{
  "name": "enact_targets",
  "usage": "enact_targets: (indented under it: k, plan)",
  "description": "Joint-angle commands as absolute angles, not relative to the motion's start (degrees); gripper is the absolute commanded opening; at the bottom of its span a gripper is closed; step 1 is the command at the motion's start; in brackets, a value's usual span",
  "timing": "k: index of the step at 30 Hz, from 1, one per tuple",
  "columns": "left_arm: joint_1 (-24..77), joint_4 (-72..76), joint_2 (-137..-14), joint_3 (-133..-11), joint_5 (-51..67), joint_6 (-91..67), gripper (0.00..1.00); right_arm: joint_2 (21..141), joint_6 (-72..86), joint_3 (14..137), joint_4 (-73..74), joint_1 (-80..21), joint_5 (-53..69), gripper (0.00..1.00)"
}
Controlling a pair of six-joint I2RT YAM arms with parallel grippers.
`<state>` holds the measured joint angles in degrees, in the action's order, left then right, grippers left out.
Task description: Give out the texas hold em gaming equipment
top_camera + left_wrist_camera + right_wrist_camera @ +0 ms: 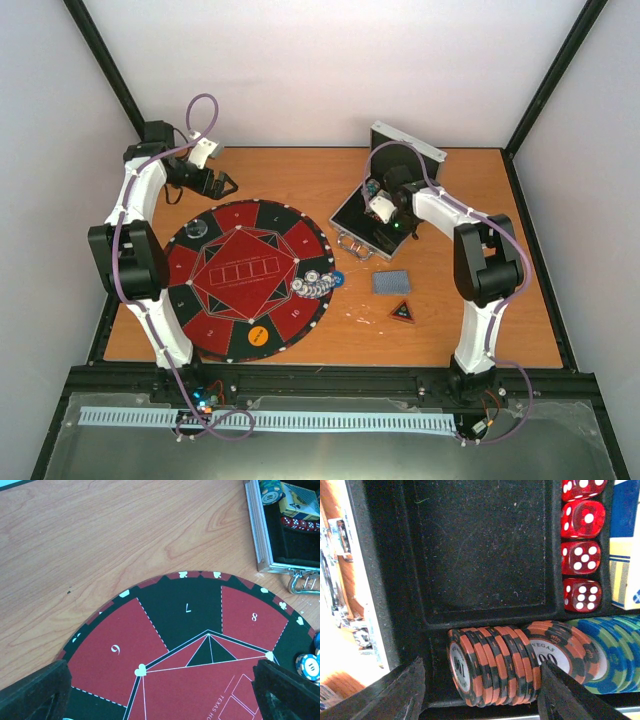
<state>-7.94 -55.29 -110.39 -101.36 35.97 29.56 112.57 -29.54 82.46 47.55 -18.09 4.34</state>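
In the right wrist view a row of orange-and-black poker chips [492, 665] stands on edge in a slot of the black-lined case [480, 545]. My right gripper [480, 692] is open and straddles that row. One finger [565, 695] is against the row's right end; the other finger [400, 695] stands a little apart on the left. Blue and green chips [615, 650] fill the slot further right. My left gripper [160, 690] hangs wide open and holds nothing above the mat [120, 630]. Several chips [318, 282] lie at the mat's right edge. Grey-blue cards [391, 282] and the triangle marker [401, 311] lie on the table.
The silver case [350, 225] lies open at the back right with my right gripper [375, 200] inside it. Red dice [580, 555] and a card box [625, 555] sit in its other compartments. A yellow disc [257, 335] and a clear disc [196, 229] rest on the mat [245, 275].
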Motion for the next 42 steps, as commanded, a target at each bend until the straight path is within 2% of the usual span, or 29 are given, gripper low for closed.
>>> enact_targets:
  k: [1, 9, 16, 25, 35, 37, 42]
  plan:
    - [-7.88, -54.96, -110.17, -101.52, 36.47, 29.39, 1.00, 112.41, -29.75, 82.53, 49.97, -19.23, 6.72, 0.61]
    - [-7.90, -54.88, -110.17, -101.43, 36.57, 29.46, 1.00, 110.37, -28.91, 82.11, 51.24, -19.51, 6.39, 0.54]
    - [-7.90, -54.95, -110.39, -101.26, 36.63, 29.31, 1.00, 112.90, -28.36, 82.92, 51.28, -19.51, 4.21, 0.42]
    - [-7.91, -54.87, -110.16, -100.96, 36.65, 29.32, 1.00, 118.65, -26.21, 86.24, 52.08, -19.49, 0.61, 0.43]
    - [-7.90, -54.87, -109.86, -101.02, 36.92, 29.35, 1.00, 116.59, -24.41, 87.11, 52.15, -19.51, 0.58, 0.14]
    - [-7.84, -54.93, -109.78, -101.18, 36.93, 29.35, 1.00, 115.34, -23.73, 87.34, 52.41, -19.51, 0.24, 0.05]
    - [-7.91, -55.01, -108.72, -101.35, 36.85, 29.85, 1.00, 111.13, -20.92, 88.93, 53.60, -19.16, -0.85, 0.03]
